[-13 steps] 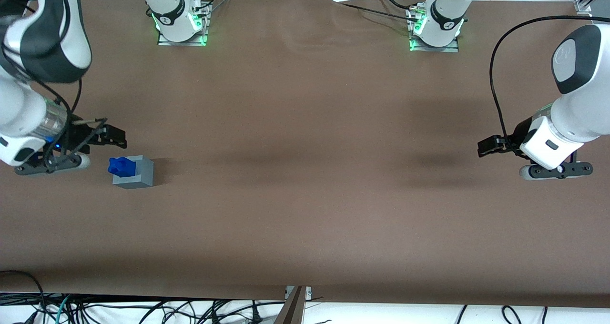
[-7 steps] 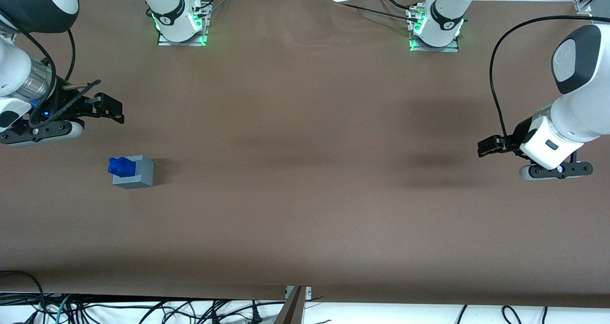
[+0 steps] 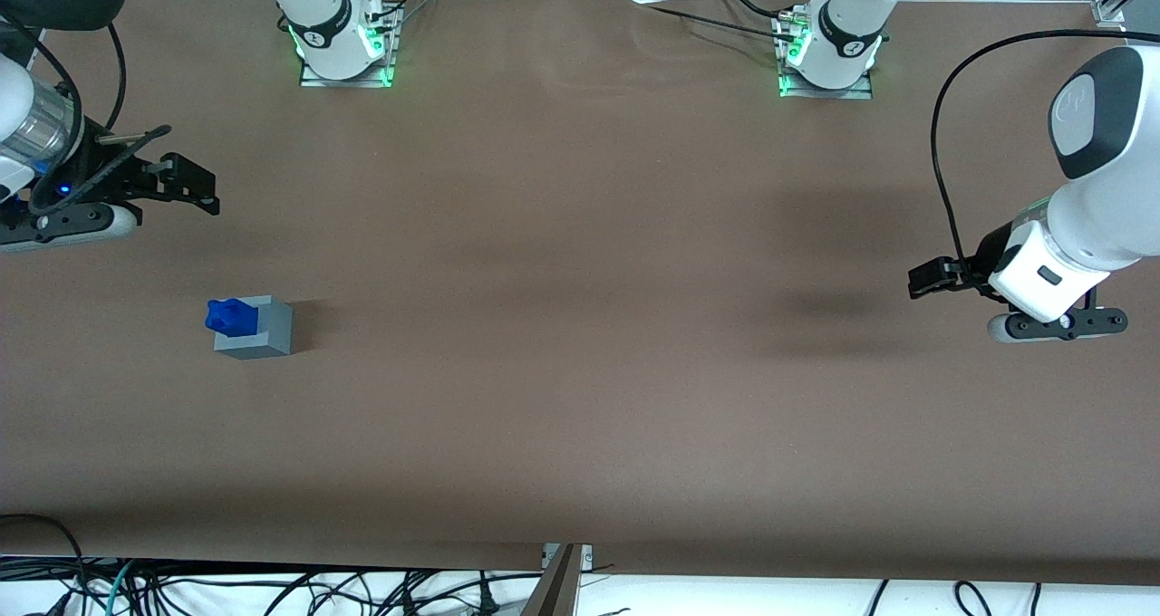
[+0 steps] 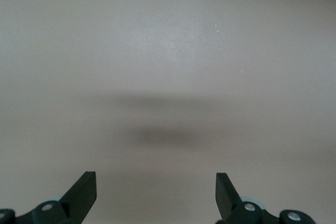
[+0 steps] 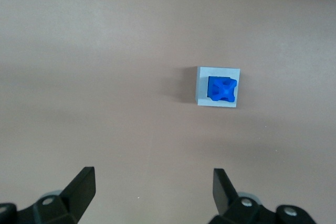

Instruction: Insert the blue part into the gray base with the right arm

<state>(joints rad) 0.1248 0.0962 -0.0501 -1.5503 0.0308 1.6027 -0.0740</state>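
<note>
Blue part [image 3: 227, 315] seated in gray base [image 3: 256, 328]; gripper [image 3: 186, 190], fingers apart, empty, has retreated toward 11 o'clock; insertion looks done.

No readable text, label, brand or number stands on anything here (only small round emblems on the arm bases, too small to make out). The gripper [image 3: 186, 190] hangs over the table's working-arm end, bearing no legible marking.

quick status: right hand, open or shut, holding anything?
Right hand: open, holding nothing, up off the table, nearer the front camera than the blue part, which sits in the gray base.
</note>
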